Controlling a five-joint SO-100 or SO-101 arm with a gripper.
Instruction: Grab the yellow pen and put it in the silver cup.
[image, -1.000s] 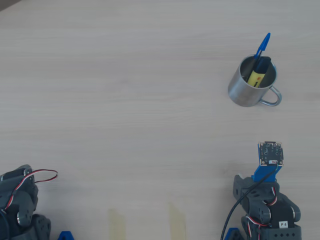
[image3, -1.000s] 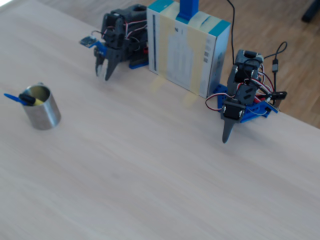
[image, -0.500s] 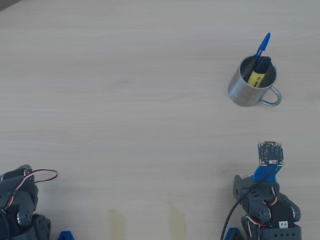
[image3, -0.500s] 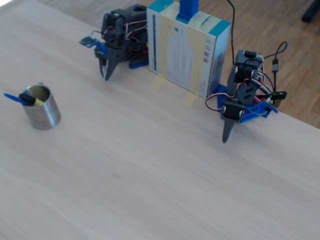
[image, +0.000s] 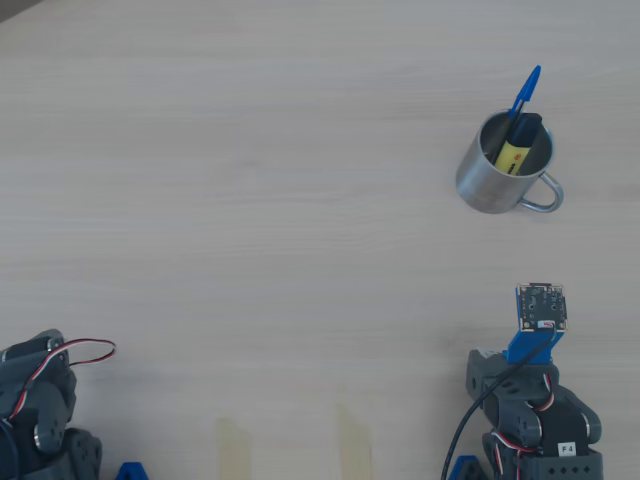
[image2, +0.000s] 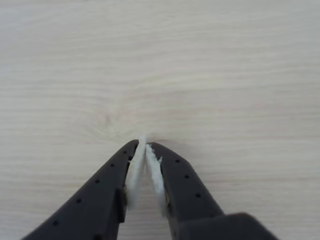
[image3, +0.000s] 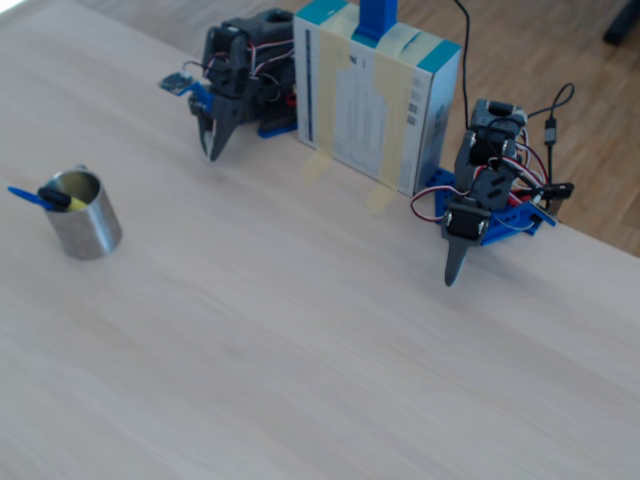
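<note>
The short, chunky yellow highlighter pen with a black cap (image: 516, 145) stands tilted inside the small brushed-steel cylindrical cup with a loop handle (image: 484, 187) — cap end up, leaning against the rim. In the overhead view the cup stands upright on the pale wooden table at the upper right, handle pointing right; in the fixed view it sits at the far left (image3: 88, 232), only the pen's black cap and a sliver of yellow (image3: 60, 199) showing above the rim.
</note>
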